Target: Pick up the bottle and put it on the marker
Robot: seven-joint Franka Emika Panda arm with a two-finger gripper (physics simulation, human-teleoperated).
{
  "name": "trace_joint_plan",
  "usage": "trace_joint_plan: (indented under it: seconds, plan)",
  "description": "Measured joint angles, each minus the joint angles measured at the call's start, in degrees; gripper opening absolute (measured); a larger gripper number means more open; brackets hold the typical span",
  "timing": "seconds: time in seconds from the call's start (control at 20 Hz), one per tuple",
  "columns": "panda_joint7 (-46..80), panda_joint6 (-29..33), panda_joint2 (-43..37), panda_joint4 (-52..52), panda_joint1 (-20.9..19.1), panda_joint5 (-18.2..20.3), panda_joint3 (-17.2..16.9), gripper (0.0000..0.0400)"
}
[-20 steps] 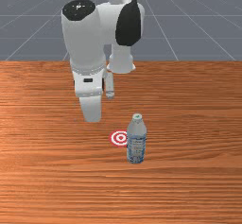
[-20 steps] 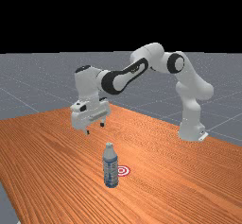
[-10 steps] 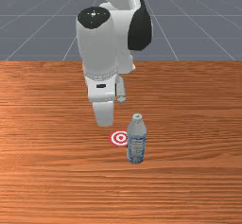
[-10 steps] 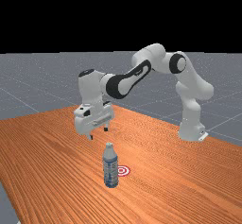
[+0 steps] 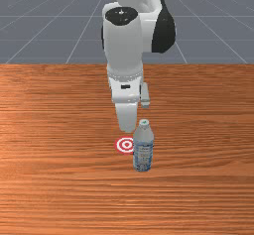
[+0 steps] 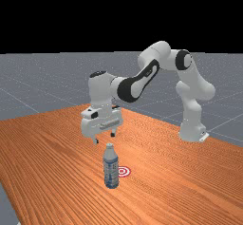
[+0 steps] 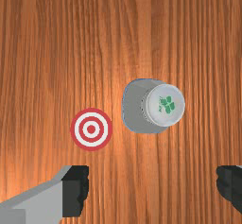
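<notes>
Pale grey plastic bottle w/ blue label & white cap (image 5: 143, 152) stands upright, just beside the flat red-and-white ringed marker (image 5: 125, 145), not on it; black-tipped two-finger claw (image 6: 104, 138) hangs above, spread, nothing b/w, prob. to straddle the neck; needs lining up w/ the cap, then lowering; orange-brown wood tabletop (image 5: 59, 189) has streaky grain; grey gridded floor (image 6: 38, 77) beyond, black backdrop (image 6: 121, 15) past that.

Beyond the wide-apart fingers (image 7: 75, 190), the bottle (image 7: 165, 105) stands upright near the red-and-white marker (image 7: 91, 129).
</notes>
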Motion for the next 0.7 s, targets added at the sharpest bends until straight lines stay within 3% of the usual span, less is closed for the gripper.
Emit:
trace_joint_plan:
  seconds: [0.05, 0.1, 0.15, 0.25, 0.3, 0.35, 0.65, 0.7]
  plan:
    - [0.3, 3.5, -1.1, -2.4, 0.4, 0.1, 0.1, 0.04]
    - [1.2, -0.6, 0.1, 0.3, 0.9, -0.1, 0.2, 0.04]
    - [1.8, -0.3, -0.1, 0.1, 1.4, -0.2, 0.3, 0.04]
    - [2.9, -14.7, 6.8, 13.9, 2.1, -0.2, 0.6, 0.04]
    - [3.2, -16.2, 7.8, 15.7, 2.3, -0.2, 0.7, 0.04]
    - [2.9, -9.3, 3.7, 7.9, 2.4, -0.2, 0.7, 0.04]
    - [3.7, -5.9, 4.0, 5.7, 3.3, -1.8, -0.1, 0.04]
    - [2.8, -7.2, 4.9, 6.9, 2.6, -0.5, 0.6, 0.04]
